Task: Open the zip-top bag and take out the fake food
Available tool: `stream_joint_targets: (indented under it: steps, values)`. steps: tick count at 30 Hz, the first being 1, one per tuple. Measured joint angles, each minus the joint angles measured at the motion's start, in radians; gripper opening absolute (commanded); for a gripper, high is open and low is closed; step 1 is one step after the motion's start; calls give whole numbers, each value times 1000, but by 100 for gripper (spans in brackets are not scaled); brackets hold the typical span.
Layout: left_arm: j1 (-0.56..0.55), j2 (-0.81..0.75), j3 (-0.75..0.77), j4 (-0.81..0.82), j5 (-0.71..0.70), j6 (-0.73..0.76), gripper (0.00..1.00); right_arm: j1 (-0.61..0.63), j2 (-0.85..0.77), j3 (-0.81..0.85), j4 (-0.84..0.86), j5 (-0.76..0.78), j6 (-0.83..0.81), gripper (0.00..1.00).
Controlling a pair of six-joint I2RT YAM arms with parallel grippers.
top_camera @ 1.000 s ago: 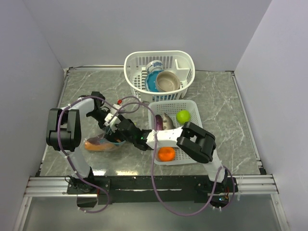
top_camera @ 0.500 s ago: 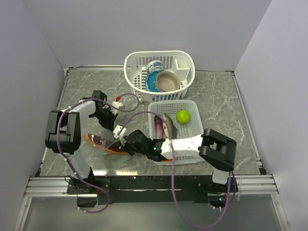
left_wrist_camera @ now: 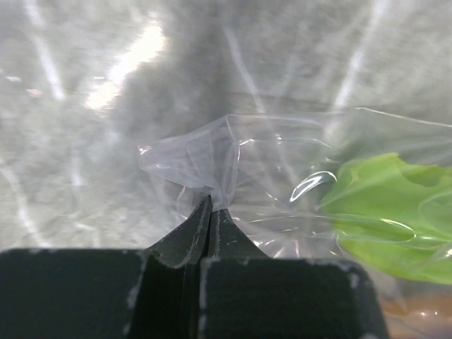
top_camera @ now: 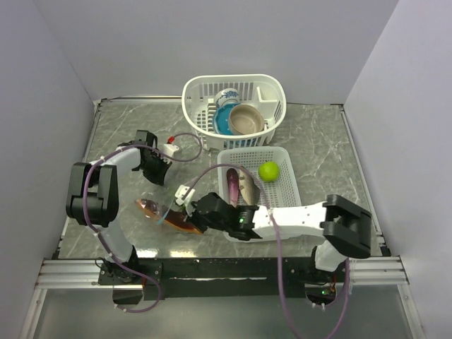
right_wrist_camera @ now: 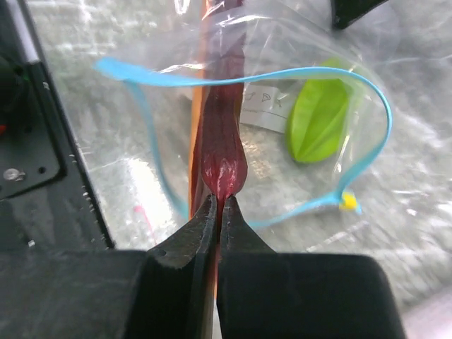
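The zip-top bag (right_wrist_camera: 296, 78) lies open, its teal zip strip (right_wrist_camera: 367, 92) spread into a wide loop. My right gripper (right_wrist_camera: 223, 201) is shut on the dark red tip of the long reddish-orange fake food piece (right_wrist_camera: 220, 134), which runs through the bag's mouth. A green leaf-shaped piece (right_wrist_camera: 321, 120) lies inside the bag. My left gripper (left_wrist_camera: 212, 203) is shut on a clear corner of the bag (left_wrist_camera: 205, 159). From above, the bag and the red piece (top_camera: 161, 212) lie between my left gripper (top_camera: 157, 181) and my right gripper (top_camera: 182, 214).
A white mesh tray (top_camera: 282, 159) right of the bag holds a green round fruit (top_camera: 268, 170) and a dark purple aubergine (top_camera: 233, 185); my right forearm crosses its near side. A white basket (top_camera: 205, 92) at the back holds a blue bowl and a tan bowl.
My right gripper has moved toward the table's near edge and shut on the red piece's tip. The right forearm now covers the tray's near side.
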Motion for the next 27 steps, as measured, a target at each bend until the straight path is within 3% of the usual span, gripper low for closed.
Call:
stream_joint_targets:
  steps: [9, 15, 21, 27]
  values:
    - [2, 4, -6, 111, -135, -2, 1, 10, -298, 0, -133, 157, -54, 0]
    - [26, 8, 12, 99, -151, -3, 1, 13, -570, -117, -196, 410, -61, 0]
    - [38, 2, 88, 3, -107, -8, 1, 13, -814, -249, -241, 714, 59, 0]
    - [38, -69, 189, -84, -16, -8, 1, 13, -787, -236, -415, 960, 269, 2]
